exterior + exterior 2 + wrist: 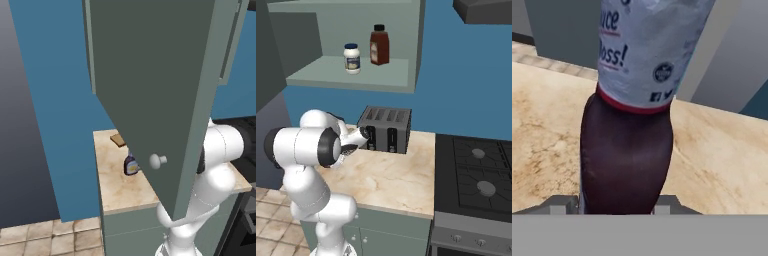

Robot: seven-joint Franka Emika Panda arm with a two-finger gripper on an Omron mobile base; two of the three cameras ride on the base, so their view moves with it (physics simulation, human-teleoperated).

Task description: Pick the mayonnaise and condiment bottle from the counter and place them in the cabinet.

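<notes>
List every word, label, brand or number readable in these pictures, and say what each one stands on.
"uce": cut-off word on the white label of the dark bottle in front of the tool.
"oss!": cut-off word below it, same label.
A round seal and two small icons low on that label: too small to read.
Mayonnaise jar and brown condiment bottle on the cabinet shelf: labels blurred, unreadable.

A flat blue painted wall (466, 75) backs the whole kitchen. Against it, at the right end of the room, sits a black gas stove with round grey burners (476, 172), with a dark grey range hood (483, 11) above it. Far left of the stove, tan square floor tiles (45, 237) meet a dim grey side wall (20, 125).
</notes>
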